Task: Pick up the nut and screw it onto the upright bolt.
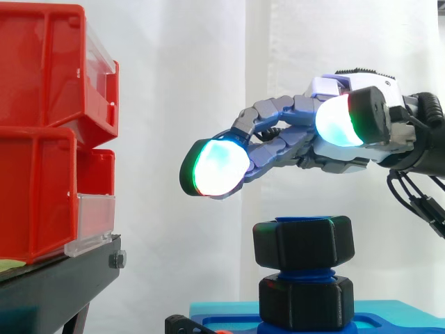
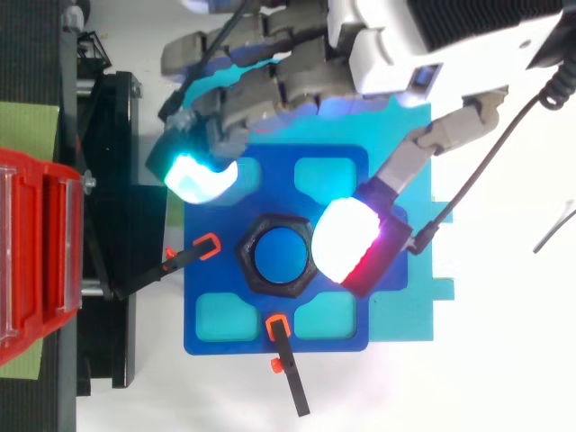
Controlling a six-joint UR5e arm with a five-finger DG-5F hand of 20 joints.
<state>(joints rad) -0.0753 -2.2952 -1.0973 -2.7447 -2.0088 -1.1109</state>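
A black hex nut [image 1: 303, 242] sits on the top of the upright blue bolt [image 2: 280, 254], with blue thread showing beneath it. Below that, a second black nut [image 1: 306, 300] rests low on the bolt, against the blue plate [image 2: 216, 324]. From above, the upper nut [image 2: 274, 255] rings the bolt's end. My hand [image 1: 285, 142] hovers open above the nut, clear of it, holding nothing. In the top view the hand [image 2: 297, 72] comes in from the top edge. One glowing fingertip [image 2: 200, 175] lies up-left of the nut and another [image 2: 346, 241] close at its right.
Red bins [image 1: 42, 139] are stacked on a black stand [image 1: 55, 285] at the left. Two black clamps with orange tips [image 2: 207, 246] [image 2: 277, 326] point at the nut from the left and from below. The blue plate lies on a cyan base [image 2: 405, 297].
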